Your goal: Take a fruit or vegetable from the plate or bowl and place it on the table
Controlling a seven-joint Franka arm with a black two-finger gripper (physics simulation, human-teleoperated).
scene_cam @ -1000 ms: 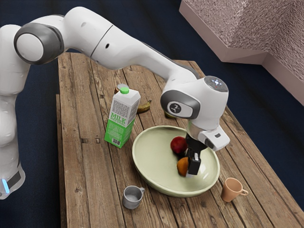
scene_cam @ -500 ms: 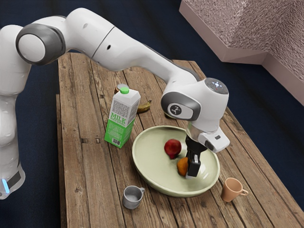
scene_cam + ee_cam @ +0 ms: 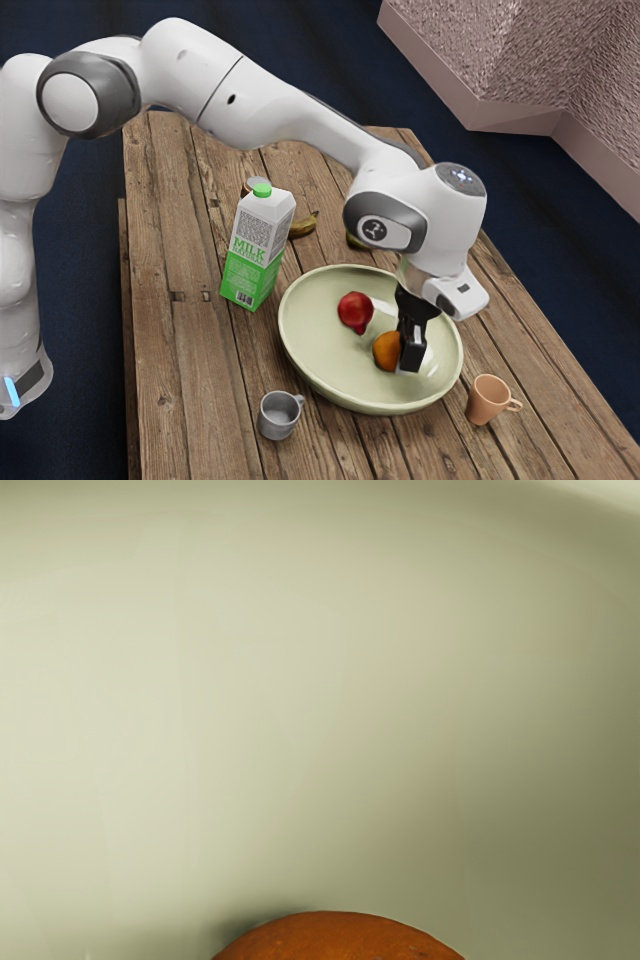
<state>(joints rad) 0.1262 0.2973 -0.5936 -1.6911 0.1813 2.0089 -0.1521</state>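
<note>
inside the round pale-green bowl, i should centre my black hand on the orange fruit; its grip i can't tell.

The arm is glossy white and rounded, with 1 small dark hole. A grey ring frames 1 flat, pale disc. A dark badge bears a white mark, a grey cap bright dots, the base a blue light. The gripper is black.

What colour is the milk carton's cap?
Green, seen best in the exterior view.
</note>
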